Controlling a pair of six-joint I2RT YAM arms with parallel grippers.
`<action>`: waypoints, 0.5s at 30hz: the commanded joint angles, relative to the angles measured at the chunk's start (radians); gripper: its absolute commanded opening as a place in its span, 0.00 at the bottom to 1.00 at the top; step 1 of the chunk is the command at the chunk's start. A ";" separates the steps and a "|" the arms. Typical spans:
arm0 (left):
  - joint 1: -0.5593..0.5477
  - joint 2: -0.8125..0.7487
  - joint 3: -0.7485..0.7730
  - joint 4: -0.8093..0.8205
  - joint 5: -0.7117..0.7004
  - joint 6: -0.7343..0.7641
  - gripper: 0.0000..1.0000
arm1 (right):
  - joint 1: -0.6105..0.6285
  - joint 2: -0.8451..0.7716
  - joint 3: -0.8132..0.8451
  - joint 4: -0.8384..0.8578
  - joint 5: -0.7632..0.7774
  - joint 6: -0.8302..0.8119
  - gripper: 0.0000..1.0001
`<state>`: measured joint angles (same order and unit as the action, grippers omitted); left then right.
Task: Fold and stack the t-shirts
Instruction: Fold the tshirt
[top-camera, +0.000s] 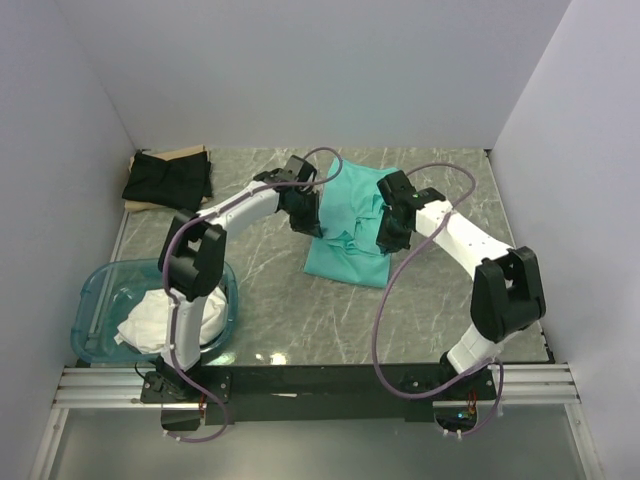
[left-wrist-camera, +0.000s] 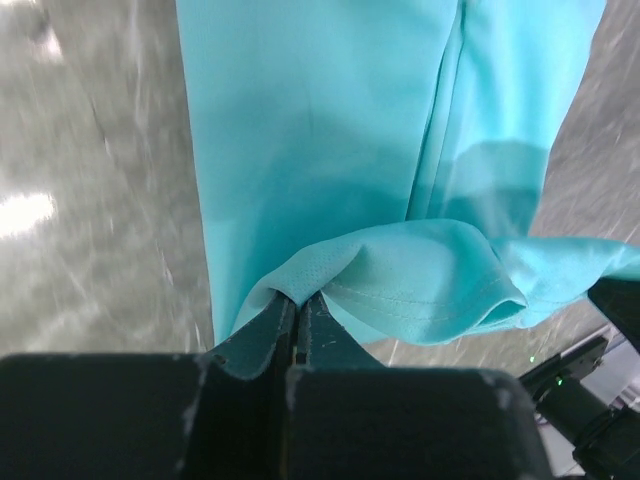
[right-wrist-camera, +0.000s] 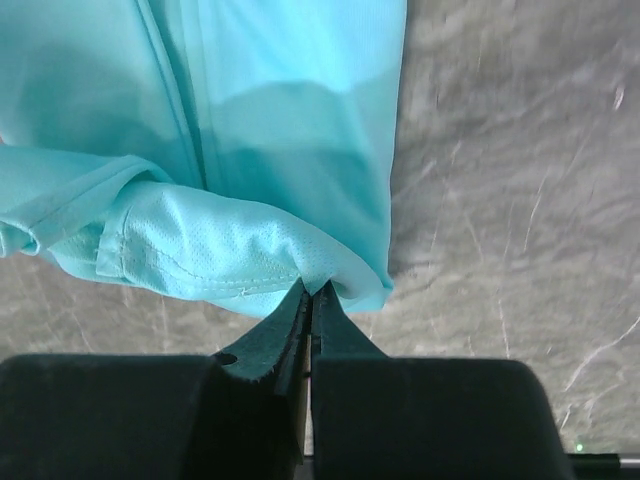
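Two robot arms reach over a grey, marble-patterned counter (top-camera: 290, 310) inside a white-walled cell. The left tool (left-wrist-camera: 298, 300) has its two dark fingers pressed together on a hemmed edge of the mint-teal t-shirt (left-wrist-camera: 320, 130), with a thin fold of cloth pinched between the tips. The right tool (right-wrist-camera: 310, 290) is likewise clamped on the same shirt, its fingertips meeting on a stitched hem at the opposite side of the garment.

From above, the mint-teal t-shirt lies near the middle of the counter, towards the back, between the two tools. Its body lies flat, and the cloth is rumpled and lifted where both tools grip it. The fabric is smooth and lightly shiny, and a fine mesh weave shows close up near the hem. A long seam runs down the flat part.

A black t-shirt (top-camera: 168, 180) lies folded into a rough rectangle at the far left corner, resting on a tan cardboard sheet (top-camera: 186, 152) that shows at its edges. At the near left stands a translucent blue plastic tub (top-camera: 95, 290) with rounded corners. Crumpled white t-shirts (top-camera: 150, 322) lie heaped inside it, partly hidden behind the left arm. Purple cables loop along both arms.
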<state>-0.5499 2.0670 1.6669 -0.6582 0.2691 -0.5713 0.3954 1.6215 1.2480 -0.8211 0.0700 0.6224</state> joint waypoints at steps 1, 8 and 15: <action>0.018 0.050 0.102 -0.004 0.045 0.037 0.00 | -0.026 0.043 0.073 0.007 0.013 -0.047 0.00; 0.050 0.130 0.182 0.005 0.100 0.039 0.00 | -0.064 0.129 0.140 0.011 0.008 -0.082 0.00; 0.070 0.165 0.201 0.049 0.131 0.024 0.00 | -0.101 0.181 0.151 0.049 -0.015 -0.105 0.00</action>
<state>-0.4873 2.2265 1.8145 -0.6479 0.3687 -0.5598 0.3172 1.7847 1.3560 -0.8028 0.0593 0.5434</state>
